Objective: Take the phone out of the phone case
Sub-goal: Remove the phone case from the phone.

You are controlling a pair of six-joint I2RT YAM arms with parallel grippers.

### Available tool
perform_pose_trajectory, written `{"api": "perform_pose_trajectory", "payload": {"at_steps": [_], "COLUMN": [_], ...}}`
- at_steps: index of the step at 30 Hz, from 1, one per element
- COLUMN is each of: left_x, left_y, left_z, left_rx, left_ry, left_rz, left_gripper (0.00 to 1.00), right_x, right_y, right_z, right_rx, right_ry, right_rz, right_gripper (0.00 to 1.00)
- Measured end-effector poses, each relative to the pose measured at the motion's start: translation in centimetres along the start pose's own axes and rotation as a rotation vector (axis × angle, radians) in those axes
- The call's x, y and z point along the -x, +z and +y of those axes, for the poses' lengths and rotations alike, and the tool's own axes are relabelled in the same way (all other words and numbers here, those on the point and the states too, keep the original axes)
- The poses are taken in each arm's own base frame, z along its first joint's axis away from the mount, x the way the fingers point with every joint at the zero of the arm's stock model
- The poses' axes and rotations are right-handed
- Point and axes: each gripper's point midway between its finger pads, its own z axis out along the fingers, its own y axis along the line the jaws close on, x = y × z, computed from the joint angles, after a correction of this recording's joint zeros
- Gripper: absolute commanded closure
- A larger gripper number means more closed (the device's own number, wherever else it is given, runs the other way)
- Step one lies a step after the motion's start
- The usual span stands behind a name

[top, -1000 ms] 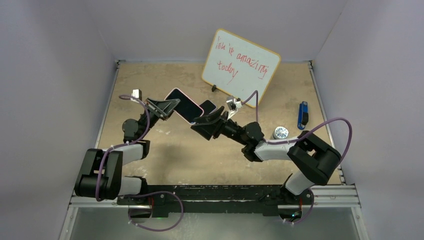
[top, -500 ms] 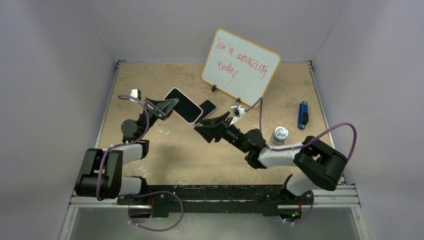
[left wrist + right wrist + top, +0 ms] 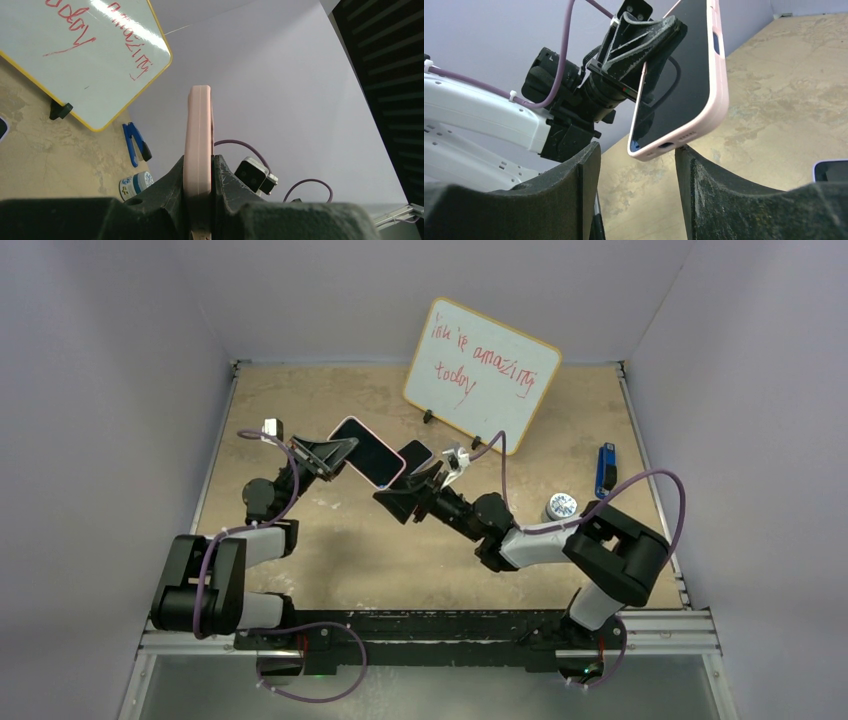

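Closed in since a moment ago: black right gripper (image 3: 639, 155), jaws moderately apart. Just ahead, long axis aimed between them: black slab phone (image 3: 684, 75) in pink case (image 3: 720, 95), aloft left of yellow-framed whiteboard (image 3: 480, 370), clamped by left gripper (image 3: 335, 453).

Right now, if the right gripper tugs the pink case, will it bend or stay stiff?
Probably stiff while the phone fills it: the pink case looks straight where the left gripper clamps it. Its thin rim likely flexes if peeled. The phone's glossy front may be slippery.

Left arm (image 3: 268, 538) raised, left fingers (image 3: 170, 192) clamped on phone case (image 3: 198, 135); right arm (image 3: 535, 543) extended leftward, right fingers (image 3: 574, 195) apart.
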Motion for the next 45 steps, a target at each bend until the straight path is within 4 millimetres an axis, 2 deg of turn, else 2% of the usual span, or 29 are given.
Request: {"api": "perform_pose_trajectory", "payload": {"at_steps": [5,12,19,22,35,41,42,45], "left_x": [0.0,-0.2,-0.2,-0.2,-0.8,-1.1,-1.2,-1.3], "left_y": [0.0,-0.1,-0.2,-0.3,-0.1,-0.3,-0.3,-0.4], "left_z": [0.2,0.0,0.8,1.1,1.0,0.8,0.8,0.7], "left_rx": [0.005,0.001,0.021,0.031,0.028,0.024,0.023,0.022], "left_ry": [-0.009,-0.03,-0.06,-0.073,-0.07,-0.062,-0.06,-0.058], "left_rz": [0.001,0.013,0.026,0.034,0.112,0.154,0.161,0.173], "left_gripper": [1.0,1.0,1.0,1.0,1.0,1.0,1.0,1.0], "right_x": [0.3,-0.2,-1.2,-1.6,-4.0,-4.3,-4.3,-4.2], "right_y": [0.6,0.7,0.6,0.6,0.7,0.0,-0.4,-2.0], "right_z": [0.2,0.1,0.1,0.1,-0.4,0.0,0.1,0.3], "right_rx": [0.015,0.026,0.065,0.083,0.138,0.164,0.164,0.163], "right_ry": [-0.01,-0.04,-0.075,-0.111,-0.323,-0.325,-0.317,-0.279], "right_rz": [-0.012,0.003,0.039,0.055,0.209,0.244,0.244,0.235], "right_gripper": [0.48,0.71,0.96,1.0,1.0,0.73,0.66,0.54]}}
